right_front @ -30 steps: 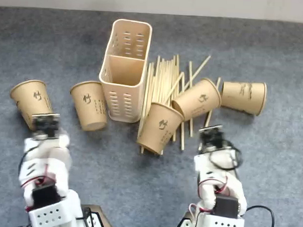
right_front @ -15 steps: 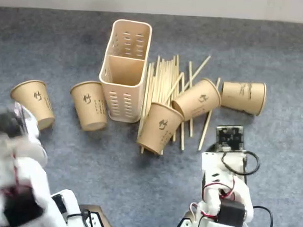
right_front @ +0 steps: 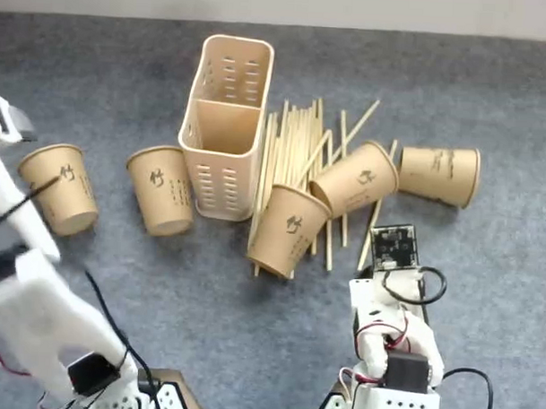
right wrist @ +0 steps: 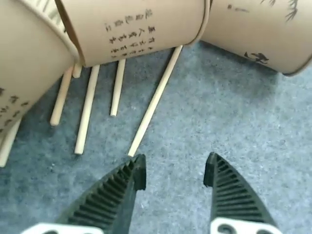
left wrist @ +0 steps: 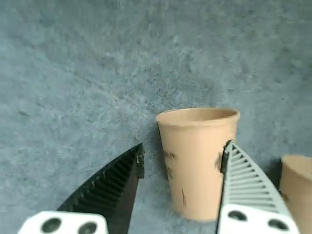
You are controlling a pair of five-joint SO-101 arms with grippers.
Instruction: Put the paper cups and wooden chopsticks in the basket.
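A tan slotted basket (right_front: 224,122) stands at the back of the grey carpet. Wooden chopsticks (right_front: 302,152) lie piled to its right, under two paper cups (right_front: 288,230) (right_front: 355,178). A third cup (right_front: 440,174) lies farther right. Two more cups (right_front: 161,189) (right_front: 60,186) sit left of the basket. My left arm (right_front: 28,286) rises beside the far-left cup. My left gripper (left wrist: 183,156) is open, its fingers framing that cup (left wrist: 197,156) from above. My right gripper (right wrist: 175,169) is open over bare carpet, just short of the loose chopstick ends (right wrist: 153,102) and two cups (right wrist: 131,24) (right wrist: 258,29).
Grey carpet (right_front: 207,301) spreads in front of the cups, between the two arm bases. A divider splits the basket into two compartments. A second cup (left wrist: 297,185) shows beside the left gripper's pale finger.
My left arm has swung up and out to the left, over the far-left cup. My right arm has shifted slightly near the chopstick ends. The cups, chopsticks and basket have not moved.
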